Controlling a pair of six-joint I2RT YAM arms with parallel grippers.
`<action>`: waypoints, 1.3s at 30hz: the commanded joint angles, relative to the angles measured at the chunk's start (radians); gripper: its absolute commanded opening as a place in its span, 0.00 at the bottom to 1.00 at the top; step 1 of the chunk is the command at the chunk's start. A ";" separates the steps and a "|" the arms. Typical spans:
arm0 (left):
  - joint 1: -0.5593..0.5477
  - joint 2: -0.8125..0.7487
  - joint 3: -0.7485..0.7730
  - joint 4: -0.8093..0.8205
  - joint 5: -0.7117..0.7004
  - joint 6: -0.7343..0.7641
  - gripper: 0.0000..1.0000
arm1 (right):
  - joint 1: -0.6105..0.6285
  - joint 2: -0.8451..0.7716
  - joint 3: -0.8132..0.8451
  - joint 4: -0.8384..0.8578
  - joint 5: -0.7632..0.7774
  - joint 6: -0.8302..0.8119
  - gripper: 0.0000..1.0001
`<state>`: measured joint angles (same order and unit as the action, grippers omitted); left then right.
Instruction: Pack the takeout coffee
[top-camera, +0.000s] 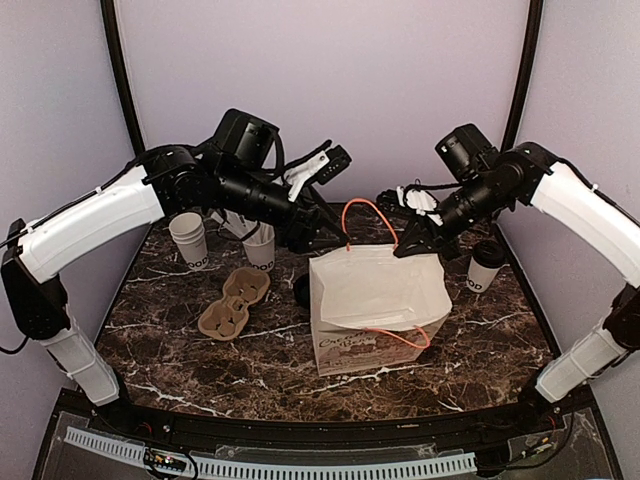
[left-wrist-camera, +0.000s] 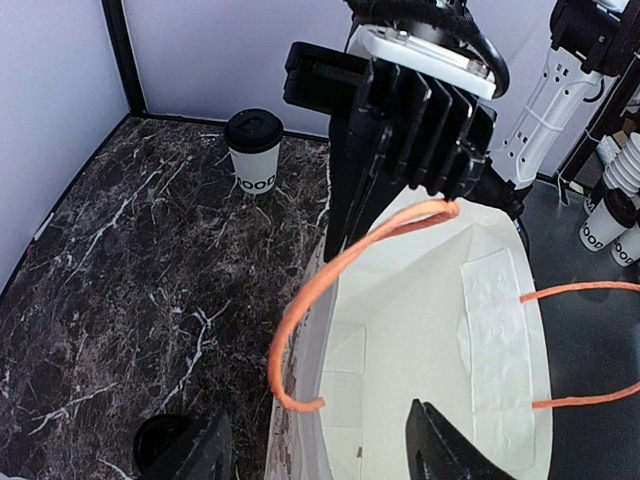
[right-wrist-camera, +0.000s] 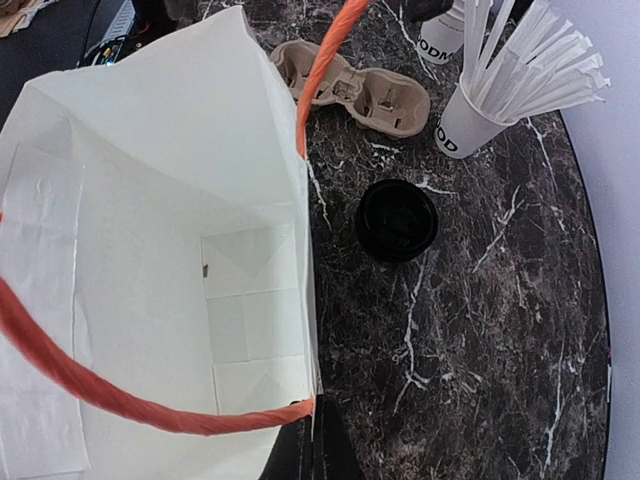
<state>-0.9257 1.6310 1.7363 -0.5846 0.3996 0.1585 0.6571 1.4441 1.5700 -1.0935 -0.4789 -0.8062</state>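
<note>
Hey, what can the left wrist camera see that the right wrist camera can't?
Only the left wrist view shows the takeout coffee and the body of the right gripper pinching the bag's rim. Only the right wrist view shows the cup carrier and the cup of straws. Both show the open paper bag, empty inside, and a loose black lid beside it.

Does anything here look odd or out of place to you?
One thing: what looks like a loose black lid lies alone on the table beside the paper bag, on no cup that I can see. Nothing looks spilled.
</note>
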 joint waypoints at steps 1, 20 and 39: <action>-0.011 0.012 0.035 -0.080 -0.004 0.041 0.59 | 0.029 0.007 0.053 0.058 -0.017 0.027 0.00; -0.018 0.052 0.048 -0.136 -0.037 0.070 0.32 | 0.076 0.062 0.087 0.080 -0.021 0.045 0.00; -0.019 0.045 0.075 -0.250 -0.097 0.094 0.21 | 0.124 0.081 0.097 0.080 0.028 0.055 0.01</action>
<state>-0.9409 1.6985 1.7779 -0.7723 0.3161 0.2325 0.7700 1.5215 1.6299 -1.0386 -0.4526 -0.7654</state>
